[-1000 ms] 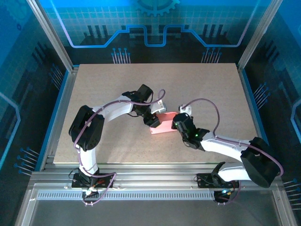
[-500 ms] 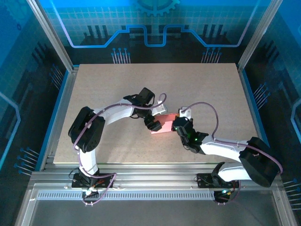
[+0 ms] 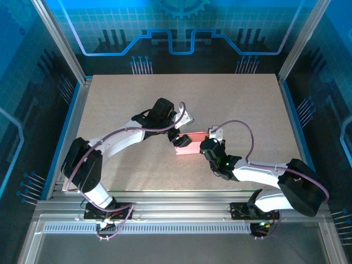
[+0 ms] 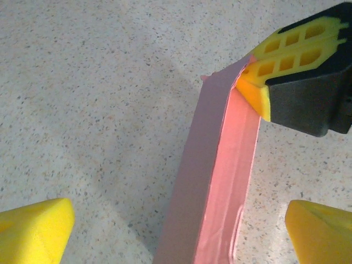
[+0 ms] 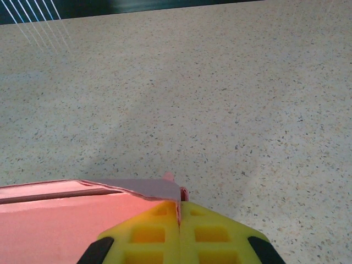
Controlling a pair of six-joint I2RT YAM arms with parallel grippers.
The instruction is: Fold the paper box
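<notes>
The paper box (image 3: 190, 147) is a small flat pink folded box held up above the table near the middle. My left gripper (image 3: 180, 139) stands open at its left end. In the left wrist view the box (image 4: 220, 176) runs up between the two wide-apart yellow fingertips (image 4: 36, 231) and touches neither. My right gripper (image 3: 207, 145) is shut on the box's right end. In the right wrist view its yellow fingers (image 5: 143, 236) pinch a thin pink edge (image 5: 180, 193) at the box's corner. In the left wrist view the right gripper's fingers (image 4: 286, 55) are at the box's far corner.
The speckled beige table (image 3: 242, 104) stretches bare around the box. Metal frame rails (image 3: 181, 203) run along the near edge, and blue panels (image 3: 181, 33) wall the back and sides.
My left gripper has opened and let go of the box, and the left arm's elbow has swung out to the left. The right gripper has stayed shut on the box's right end.
</notes>
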